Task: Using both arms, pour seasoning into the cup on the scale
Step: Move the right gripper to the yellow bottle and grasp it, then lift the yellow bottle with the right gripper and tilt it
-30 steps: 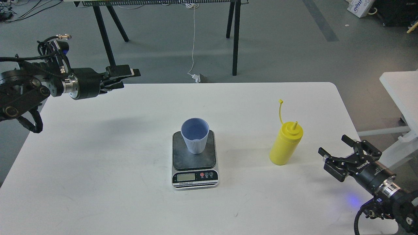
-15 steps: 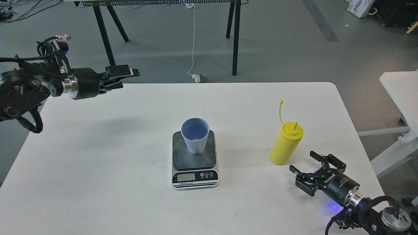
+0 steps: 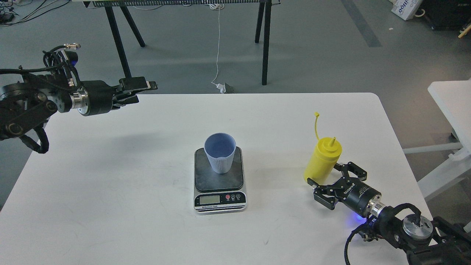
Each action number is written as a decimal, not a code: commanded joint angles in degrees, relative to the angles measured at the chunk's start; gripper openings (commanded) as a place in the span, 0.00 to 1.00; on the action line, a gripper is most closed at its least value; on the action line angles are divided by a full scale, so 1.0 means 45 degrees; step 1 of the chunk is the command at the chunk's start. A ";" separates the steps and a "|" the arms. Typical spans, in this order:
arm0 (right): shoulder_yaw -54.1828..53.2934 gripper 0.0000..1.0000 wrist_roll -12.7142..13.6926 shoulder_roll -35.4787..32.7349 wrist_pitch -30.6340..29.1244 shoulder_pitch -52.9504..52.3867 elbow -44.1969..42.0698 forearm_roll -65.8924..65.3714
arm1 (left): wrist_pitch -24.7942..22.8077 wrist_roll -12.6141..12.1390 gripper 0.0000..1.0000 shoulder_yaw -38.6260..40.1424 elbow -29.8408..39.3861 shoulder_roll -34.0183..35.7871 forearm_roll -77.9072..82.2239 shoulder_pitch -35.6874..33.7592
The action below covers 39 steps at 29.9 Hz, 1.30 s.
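The right black clawed gripper [image 3: 333,182] has its two fingers spread wide and sits low by the bottom of the tall yellow plastic squeeze bottle [image 3: 322,161], one finger on each side, not squeezing it; I think this is the grab-the-bottle step, so next the fingers need to close softly around the bottle (too hard and it may squirt). The bottle stands up on the white table [image 3: 110,191], well apart from the small light-blue plastic cup [image 3: 219,152], which sits on the flat silver kitchen scale [image 3: 219,193]. The left black gripper [image 3: 138,90] hangs over the table's far left corner, is wide open and holds nothing.

Black arms [image 3: 393,224], silver joint rings, looped black cables
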<state>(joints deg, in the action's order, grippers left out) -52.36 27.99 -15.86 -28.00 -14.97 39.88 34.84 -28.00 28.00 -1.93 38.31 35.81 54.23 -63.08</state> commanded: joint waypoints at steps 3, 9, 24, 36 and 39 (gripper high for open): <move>-0.0004 0.97 0.0001 0.0399 0.0000 -0.0072 -0.0092 -0.0066 | 0.0000 -0.0001 0.99 -0.0002 0.0001 0.0012 0.0000 0.0110; -0.0004 0.44 0.0001 0.0478 0.0000 -0.0248 -0.0111 -0.0299 | 0.0000 -0.0001 0.99 -0.0002 0.0002 0.0012 -0.0058 0.0150; -0.0024 0.02 0.0001 0.0400 0.0000 -0.4754 -0.0756 -0.2852 | 0.0000 -0.0001 0.99 0.0018 -0.0018 -0.0027 -0.0175 0.0306; 0.0717 0.02 -0.0497 0.1823 0.3231 -0.9563 0.0141 -1.3828 | 0.0000 -0.0001 0.99 0.0448 -0.0018 -0.0184 -0.0156 0.0306; 0.1205 0.02 -0.0693 0.2312 0.4207 -0.9876 0.0551 -1.5781 | 0.0000 -0.0001 0.99 0.0448 -0.0018 -0.0164 -0.0156 0.0306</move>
<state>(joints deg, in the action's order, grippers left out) -48.94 25.80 -7.80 -13.18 -57.90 40.66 -27.46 -28.00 28.00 0.14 38.27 34.93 53.52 -61.66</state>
